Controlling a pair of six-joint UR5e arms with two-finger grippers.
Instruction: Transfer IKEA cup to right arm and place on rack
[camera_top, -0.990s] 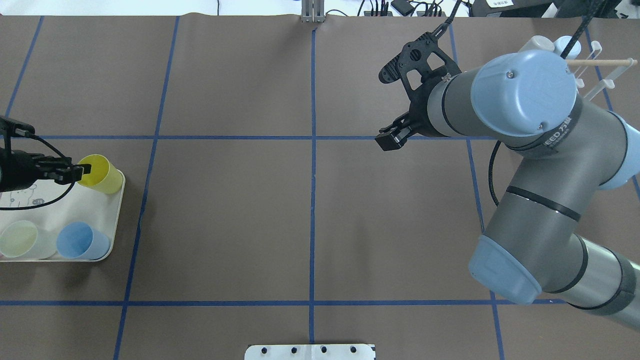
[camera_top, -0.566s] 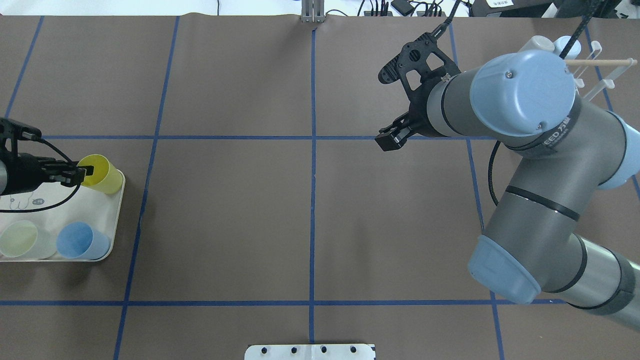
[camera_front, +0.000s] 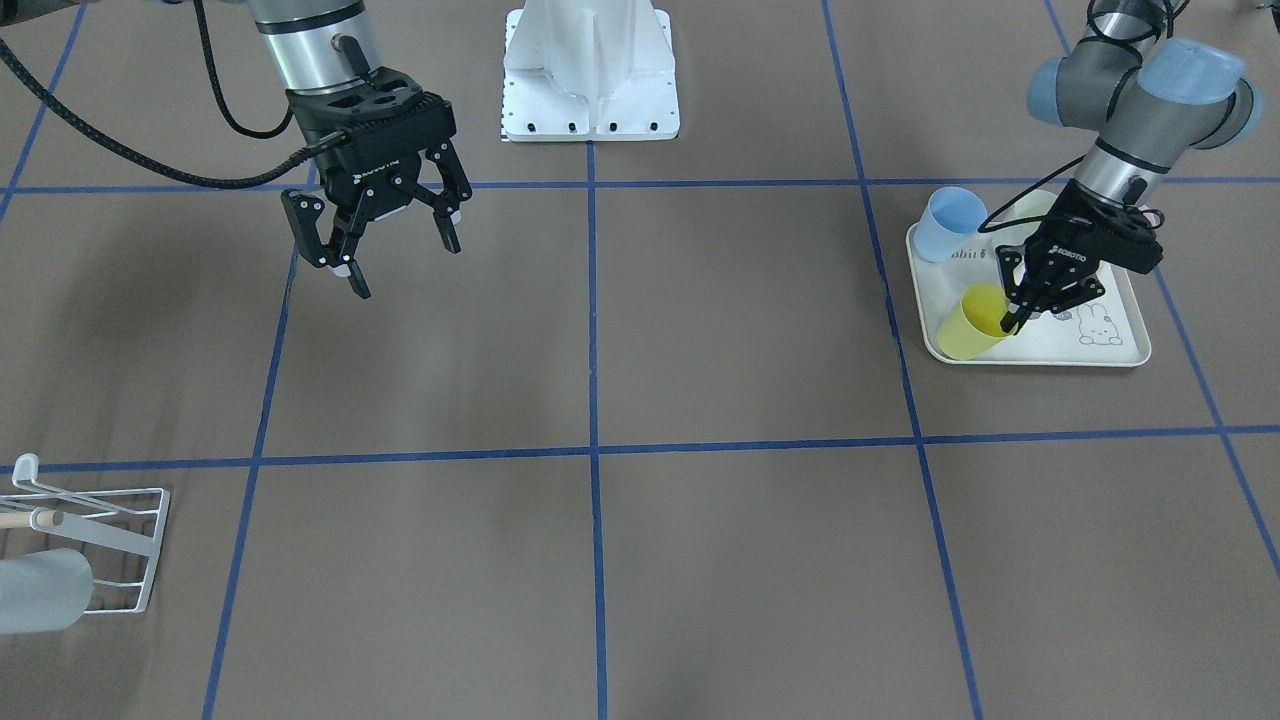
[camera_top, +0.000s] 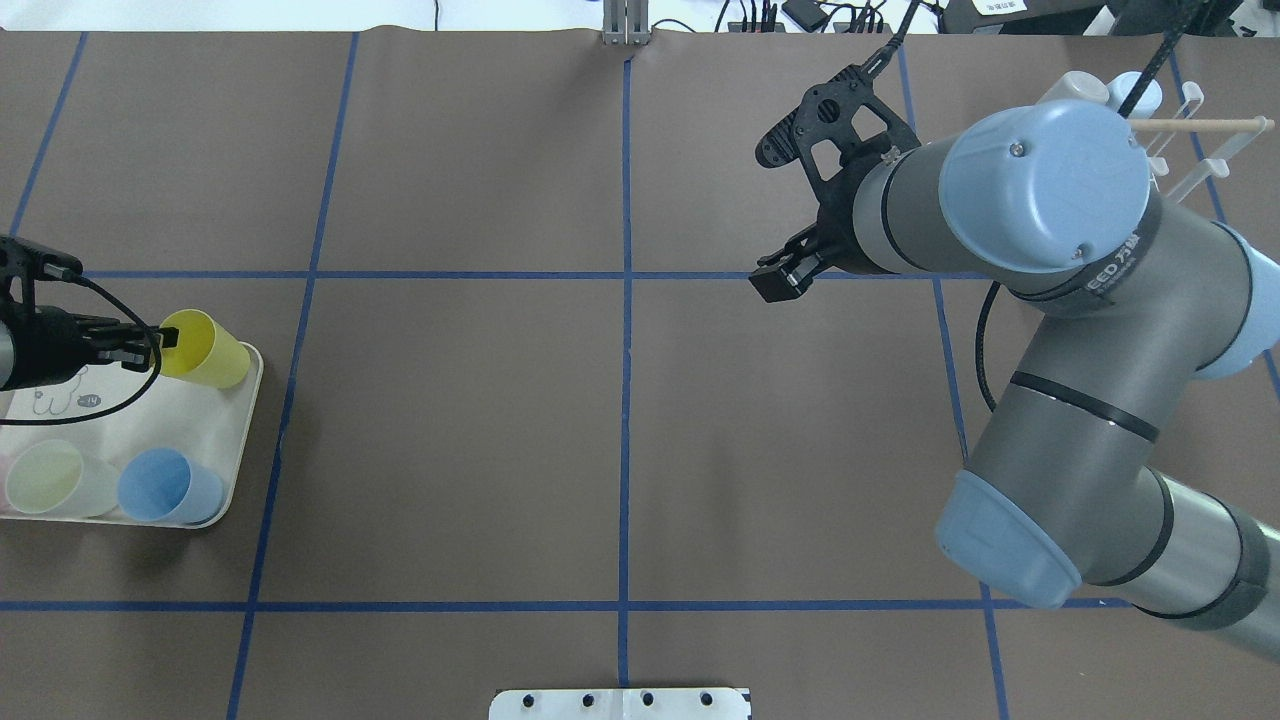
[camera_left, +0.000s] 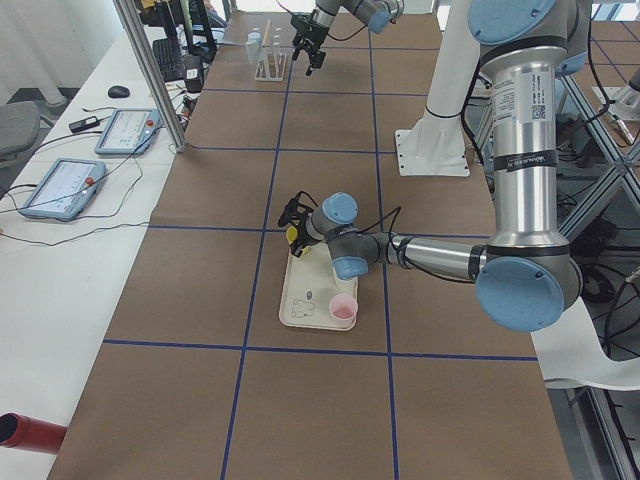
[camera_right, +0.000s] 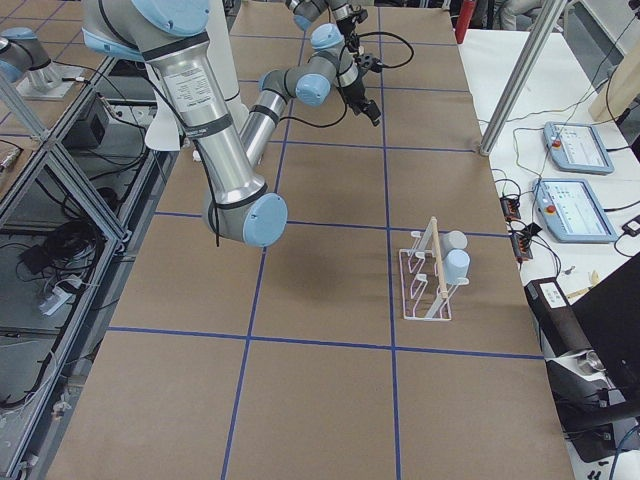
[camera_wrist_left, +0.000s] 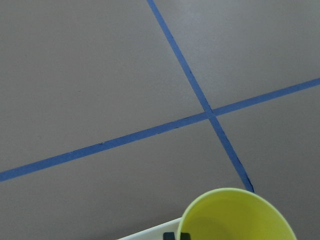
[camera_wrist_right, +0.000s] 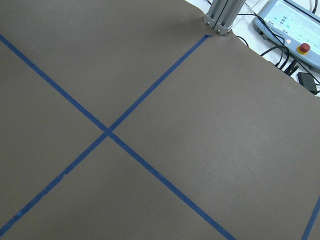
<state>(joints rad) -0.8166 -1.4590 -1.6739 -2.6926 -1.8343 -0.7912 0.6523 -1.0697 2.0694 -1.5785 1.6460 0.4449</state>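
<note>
One cup pinched at the rim, its receiver far across the table

Two grippers stand well apart. The left gripper (camera_front: 1010, 320), at the right of the front-facing view, is clamped on the wall of the yellow cup (camera_front: 968, 328). One finger goes into the mouth and the other sits outside the rim. The left wrist view shows a dark fingertip (camera_wrist_left: 175, 236) just inside the lip.

The cup is at the lower left corner of the cream tray (camera_front: 1120, 358). It is tilted, with its mouth toward the gripper and its base pointing toward the middle of the table. Whether the base touches the tray I cannot tell from these views.

The right gripper (camera_front: 402, 266) hangs in the upper left of the same view, fingers spread wide with nothing between them. So the cup lies wholly on the left arm's side, and its long axis leans toward the receiver. The rack (camera_front: 105, 537) sits at the lower left edge, beyond the right gripper, so the hand-over probably belongs mid-table.
</note>
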